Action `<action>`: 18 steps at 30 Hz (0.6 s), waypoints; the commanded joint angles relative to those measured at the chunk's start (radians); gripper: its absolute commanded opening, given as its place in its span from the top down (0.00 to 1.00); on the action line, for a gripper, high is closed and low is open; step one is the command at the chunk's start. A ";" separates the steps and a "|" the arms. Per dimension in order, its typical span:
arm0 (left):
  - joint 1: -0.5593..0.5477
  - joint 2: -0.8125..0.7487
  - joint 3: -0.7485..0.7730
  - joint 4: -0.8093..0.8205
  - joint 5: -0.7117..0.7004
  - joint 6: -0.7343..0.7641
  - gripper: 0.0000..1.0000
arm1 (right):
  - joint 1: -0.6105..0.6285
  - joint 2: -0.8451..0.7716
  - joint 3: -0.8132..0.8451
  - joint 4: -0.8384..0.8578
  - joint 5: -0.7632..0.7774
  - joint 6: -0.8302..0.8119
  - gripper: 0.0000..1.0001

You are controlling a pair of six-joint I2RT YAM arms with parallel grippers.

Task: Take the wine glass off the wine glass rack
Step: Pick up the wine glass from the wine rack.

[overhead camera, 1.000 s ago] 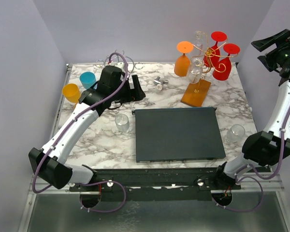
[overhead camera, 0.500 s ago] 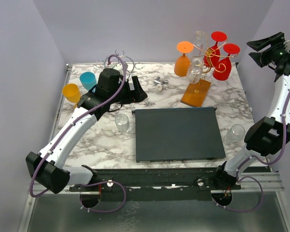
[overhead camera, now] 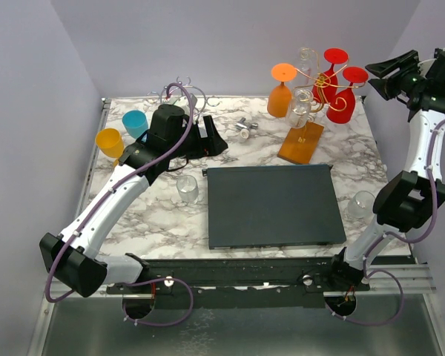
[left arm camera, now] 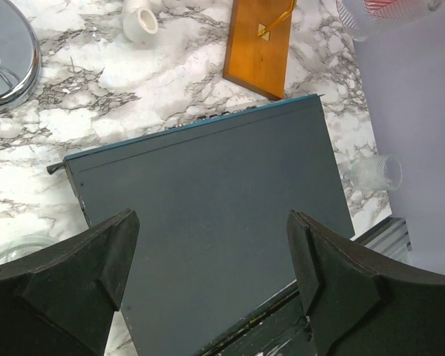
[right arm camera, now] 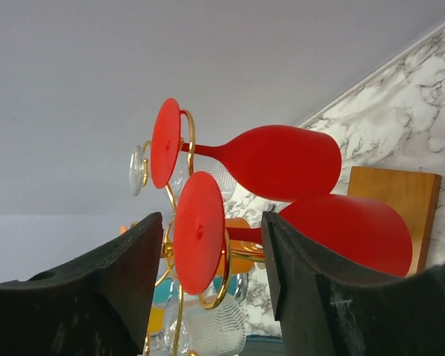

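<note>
Right wrist: right jaws spread, facing red wine glass on wine glass rack; left jaws spread.

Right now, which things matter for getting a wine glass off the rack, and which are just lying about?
Job: wine glass rack, red wine glass, right gripper.
Lying about: chrome stand, dark tray, teal cup, yellow cup, clear tumblers.
</note>
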 commanded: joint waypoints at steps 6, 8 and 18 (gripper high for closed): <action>-0.004 -0.003 -0.002 0.028 0.018 -0.007 0.12 | 0.021 0.050 0.020 0.028 0.047 -0.003 0.47; -0.004 0.000 -0.001 0.029 0.018 -0.007 0.12 | 0.025 0.053 0.017 0.032 0.047 -0.002 0.50; -0.006 0.008 -0.007 0.031 0.016 -0.009 0.12 | 0.044 0.059 0.023 0.049 0.038 0.009 0.56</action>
